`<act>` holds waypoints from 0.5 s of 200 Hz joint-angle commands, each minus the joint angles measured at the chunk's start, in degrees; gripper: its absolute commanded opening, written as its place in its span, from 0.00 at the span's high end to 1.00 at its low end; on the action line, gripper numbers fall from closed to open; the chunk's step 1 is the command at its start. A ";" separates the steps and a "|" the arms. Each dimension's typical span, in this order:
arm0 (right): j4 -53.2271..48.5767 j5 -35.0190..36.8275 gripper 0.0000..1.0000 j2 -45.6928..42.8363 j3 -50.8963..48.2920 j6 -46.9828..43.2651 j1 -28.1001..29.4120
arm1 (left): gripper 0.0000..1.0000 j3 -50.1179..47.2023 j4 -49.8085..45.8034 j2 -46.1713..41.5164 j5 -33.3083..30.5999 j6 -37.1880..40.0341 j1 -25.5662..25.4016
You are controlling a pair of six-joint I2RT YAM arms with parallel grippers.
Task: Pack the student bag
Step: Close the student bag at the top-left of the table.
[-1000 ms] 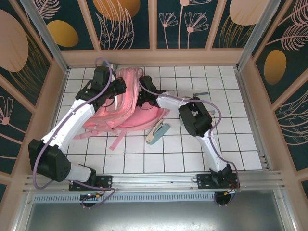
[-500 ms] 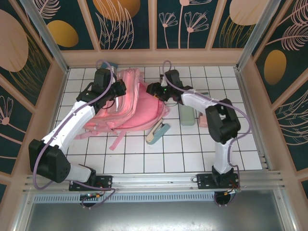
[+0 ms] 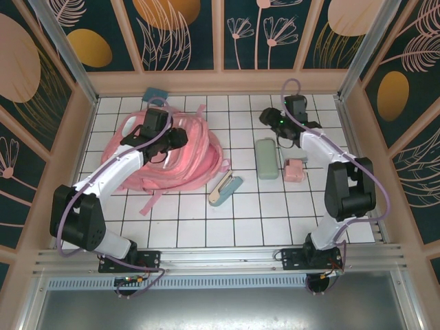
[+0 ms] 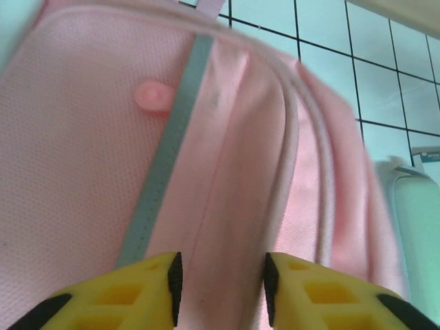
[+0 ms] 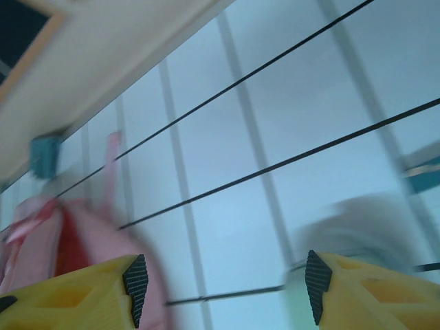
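The student bag (image 3: 199, 157) lies flat on the white-tiled tabletop (image 3: 240, 220), at about 9 o'clock from the middle, with its straps trailing toward 6 o'clock. Its inside is not visible from above, so I cannot tell what it holds.

The left tool (image 3: 177, 137) sits over the top of the bag. In the left wrist view its jaws are partly open (image 4: 221, 283), with a ridge of pink fabric and a grey strip (image 4: 165, 158) running up from between them. I cannot tell whether the pads touch the cloth.

Four things lie outside the bag. A pale green case (image 3: 266, 159) is at 3 o'clock from it. A small pink item (image 3: 294, 170) is just beside the case at 4 o'clock. A teal and beige stapler-like piece (image 3: 225, 190) is at 4 o'clock from the bag. A teal block (image 3: 152, 94) rests at 12 o'clock from the bag, by the far wall.

The right tool (image 3: 265, 117) hangs at 12 o'clock from the green case. Its jaws are spread wide and empty (image 5: 225, 285) above bare tile.
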 commanded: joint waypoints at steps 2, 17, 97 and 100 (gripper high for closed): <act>-2.95 5.26 0.35 -1.04 -2.76 -1.44 -4.58 | 0.45 0.02 1.73 -0.57 0.74 -0.55 0.78; -2.58 5.45 0.35 -0.09 -3.77 -0.84 -7.84 | 0.38 0.03 1.62 -1.55 1.16 -0.94 0.82; -4.64 -1.53 0.38 12.34 -1.95 2.53 -12.01 | 0.01 -0.11 1.18 -5.35 1.83 -1.74 0.82; -4.49 -2.08 0.38 12.93 -1.79 2.62 -11.93 | 0.02 -0.07 1.16 -5.41 1.84 -1.74 0.82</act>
